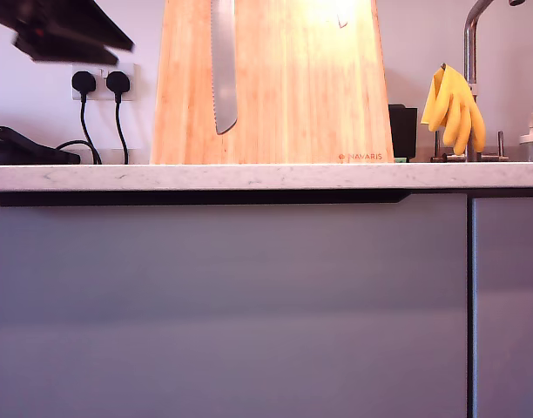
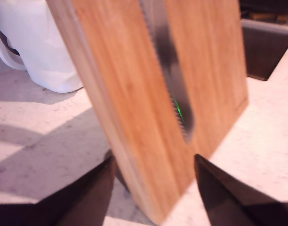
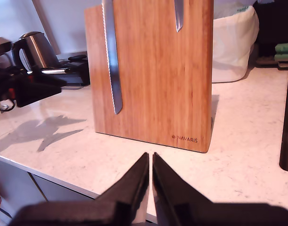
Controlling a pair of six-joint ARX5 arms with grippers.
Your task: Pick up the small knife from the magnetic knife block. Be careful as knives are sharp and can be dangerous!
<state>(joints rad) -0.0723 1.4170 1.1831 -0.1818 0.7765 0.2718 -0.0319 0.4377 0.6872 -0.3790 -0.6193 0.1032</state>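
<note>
The magnetic knife block (image 1: 284, 96) stands upright on the counter, its red NAVARIS mark low at the exterior view's right. The small knife (image 1: 340, 19) shows only its tip, high on the block; it appears again as the small knife (image 3: 178, 14) beside the long serrated bread knife (image 3: 111, 56). My first gripper (image 2: 153, 157) is open close to the block (image 2: 134, 94), the block's lower edge between its fingers (image 2: 94, 193). My second gripper (image 3: 150, 154) is shut and empty, set back from the block (image 3: 158, 80) above the counter.
A dark arm (image 1: 62, 30) hangs at the exterior view's upper left. Two plugs (image 1: 101, 84), yellow gloves (image 1: 454, 109) and a tap (image 1: 471, 52) flank the block. A kettle (image 3: 36, 49), a white container (image 3: 233, 47) and a sink edge (image 3: 287, 132) stand around it.
</note>
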